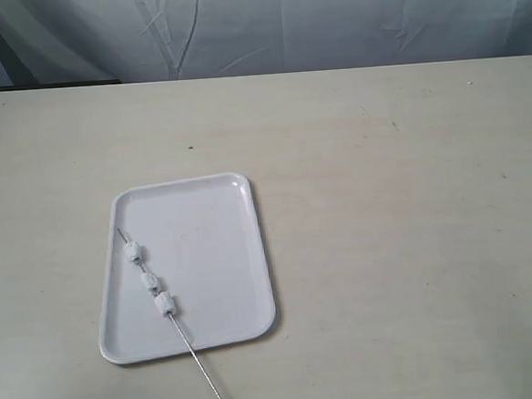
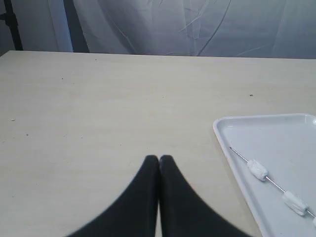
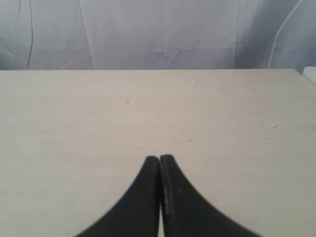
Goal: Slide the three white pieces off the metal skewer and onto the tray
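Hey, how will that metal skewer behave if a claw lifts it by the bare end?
The metal skewer looks thin and straight: probably stiff, yet slippery and hard to pinch. The three white pieces sit toward its other end, over the tray, so it may dip that way when lifted.

table [image 1: 388, 246]: pale beige, few small dark specks | backdrop [image 1: 326, 17]: wrinkled grey-white cloth behind far edge

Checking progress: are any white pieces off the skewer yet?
No, all three white pieces are threaded on the metal skewer, lying across the tray.
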